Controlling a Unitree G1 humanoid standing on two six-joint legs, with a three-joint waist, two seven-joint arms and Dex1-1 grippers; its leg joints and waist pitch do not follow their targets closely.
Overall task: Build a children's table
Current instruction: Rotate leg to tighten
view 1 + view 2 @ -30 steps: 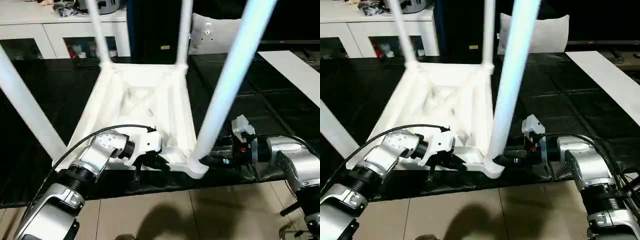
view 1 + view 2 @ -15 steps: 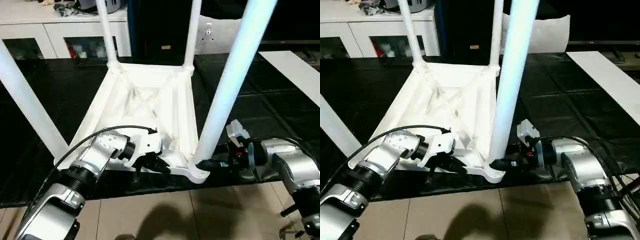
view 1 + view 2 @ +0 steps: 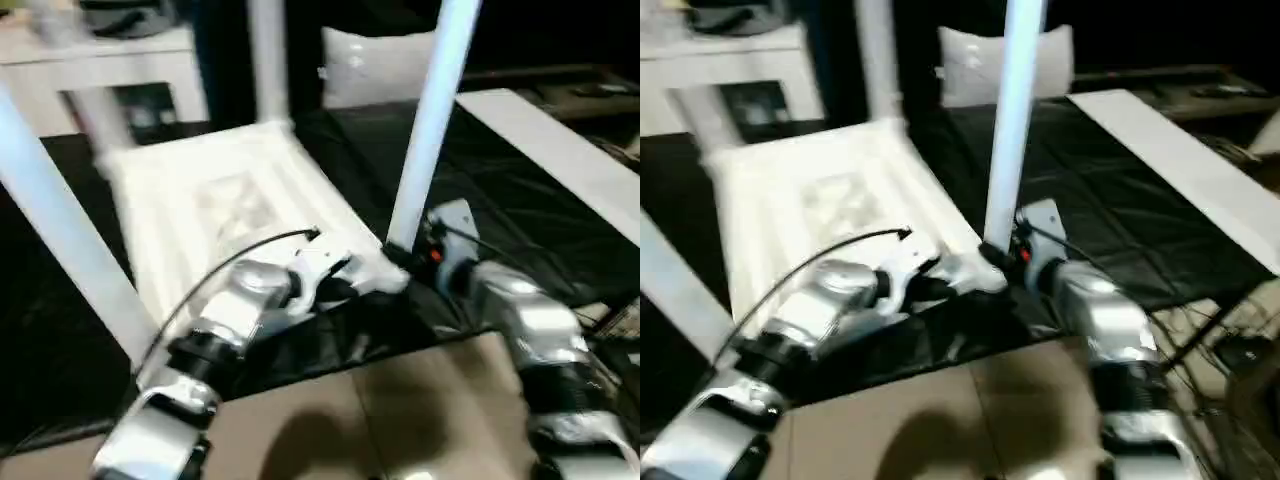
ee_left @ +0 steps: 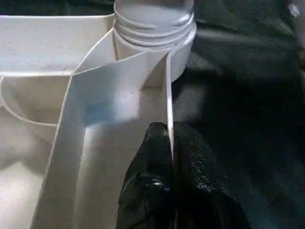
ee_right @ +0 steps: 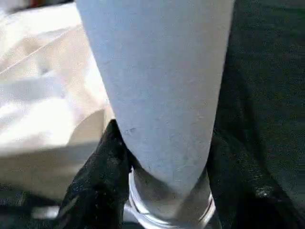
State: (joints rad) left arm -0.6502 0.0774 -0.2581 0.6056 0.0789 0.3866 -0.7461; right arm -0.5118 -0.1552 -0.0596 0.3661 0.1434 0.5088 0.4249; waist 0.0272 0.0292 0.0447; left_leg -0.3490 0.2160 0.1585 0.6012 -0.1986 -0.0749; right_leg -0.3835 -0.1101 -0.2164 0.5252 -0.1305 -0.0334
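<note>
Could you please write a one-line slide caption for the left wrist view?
Left gripper pinches the thin side wall of the upturned white table top, just below the corner socket holding a leg.

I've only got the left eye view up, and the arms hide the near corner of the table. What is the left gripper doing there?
Observer: The left gripper is pinching the thin rim wall of the upturned table top, one finger on each side.
Operator: And the right one?
Observer: The right gripper has its fingers on either side of the leg, low down.
Operator: Where exactly?
Observer: Just above the threaded end of the leg.
</note>
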